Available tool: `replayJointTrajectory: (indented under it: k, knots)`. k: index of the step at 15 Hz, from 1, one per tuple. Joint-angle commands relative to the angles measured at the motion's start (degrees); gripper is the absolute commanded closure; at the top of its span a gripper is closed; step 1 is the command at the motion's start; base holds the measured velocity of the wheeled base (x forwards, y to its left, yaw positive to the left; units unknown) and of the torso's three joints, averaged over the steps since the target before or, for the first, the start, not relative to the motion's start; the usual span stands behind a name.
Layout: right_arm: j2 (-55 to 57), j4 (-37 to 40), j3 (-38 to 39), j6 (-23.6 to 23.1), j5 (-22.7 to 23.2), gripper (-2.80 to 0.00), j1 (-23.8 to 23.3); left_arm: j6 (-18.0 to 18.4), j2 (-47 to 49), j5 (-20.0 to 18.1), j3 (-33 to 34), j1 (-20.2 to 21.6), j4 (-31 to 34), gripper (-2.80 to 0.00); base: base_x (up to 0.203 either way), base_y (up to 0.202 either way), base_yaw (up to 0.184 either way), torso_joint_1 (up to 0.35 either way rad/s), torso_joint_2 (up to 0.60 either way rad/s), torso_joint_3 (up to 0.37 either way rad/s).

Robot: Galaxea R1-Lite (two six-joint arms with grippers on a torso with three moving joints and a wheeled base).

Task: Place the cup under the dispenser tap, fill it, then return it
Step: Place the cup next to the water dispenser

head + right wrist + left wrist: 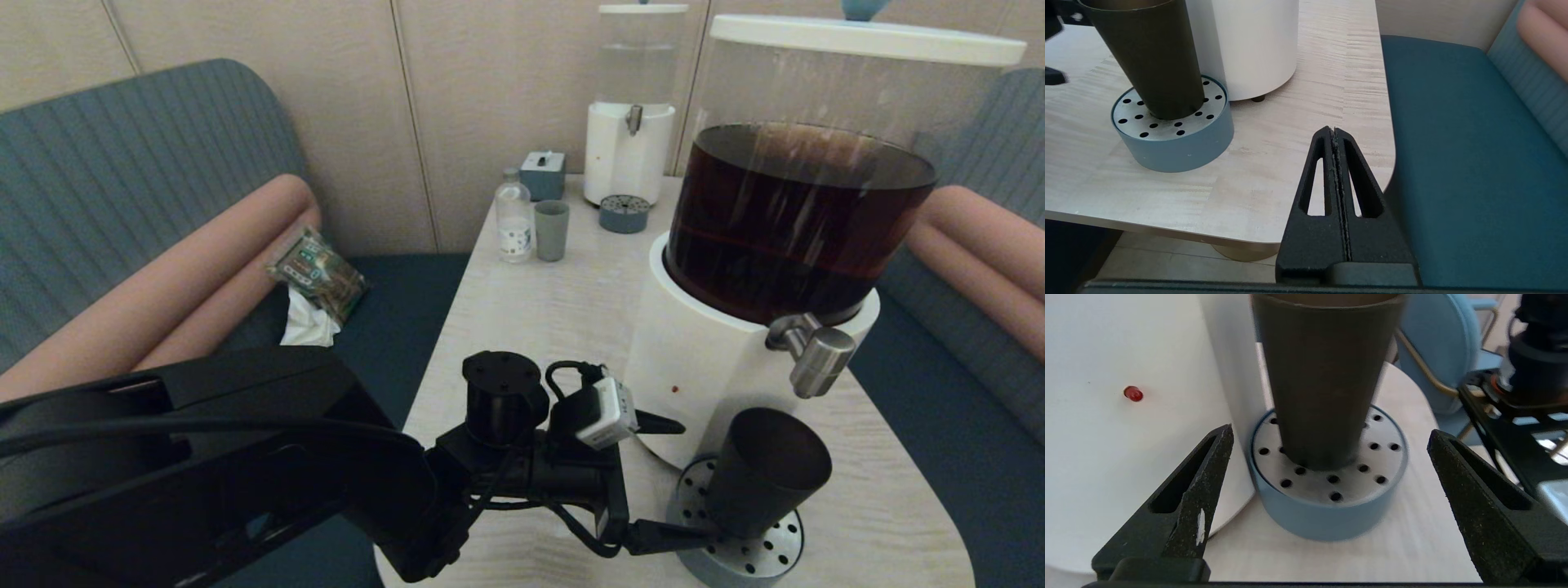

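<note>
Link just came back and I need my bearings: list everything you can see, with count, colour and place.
cup: 1, black, upright on the drip tray under the tap
tap: 1, steel, front of the big dispenser
big dispenser: 1, white base, dark brown liquid, near right of table
drip tray: 1, blue-grey, perforated metal top, against the dispenser base
small dispenser: 1, white base, clear liquid, far end
small tray: 1, blue-grey, before the small dispenser
small cup: 1, grey-blue, far end
bottle: 1, clear, beside the small cup
box: 1, grey, far end
packet: 1, patterned, on the left bench
table: 1, pale wood
left gripper: open, just short of the cup, not touching
right gripper: shut, off the table's near right edge
</note>
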Motion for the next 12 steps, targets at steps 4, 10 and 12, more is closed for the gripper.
replayJointTrajectory:
  k: [4, 10, 12]
  knots:
    - [0.0, -0.1, 0.5, 0.0, 0.0, 0.0, 0.0, -1.2, 2.6, 0.1, -3.8, -1.1, -0.3, -2.8, 0.0, 0.0, 0.0, 0.0, 0.0, 0.0]
    - [0.0, -0.1, 0.6, 0.0, 0.0, 0.0, 0.0, -2.1, 3.3, 0.2, -4.8, -2.0, -0.1, -2.8, 0.0, 0.0, 0.0, 0.0, 0.0, 0.0]
    - [0.0, -0.1, 0.6, 0.0, 0.0, 0.0, 0.0, -2.8, 3.6, 0.1, -5.0, -2.4, 0.1, -2.8, 0.0, 0.0, 0.0, 0.0, 0.0, 0.0]
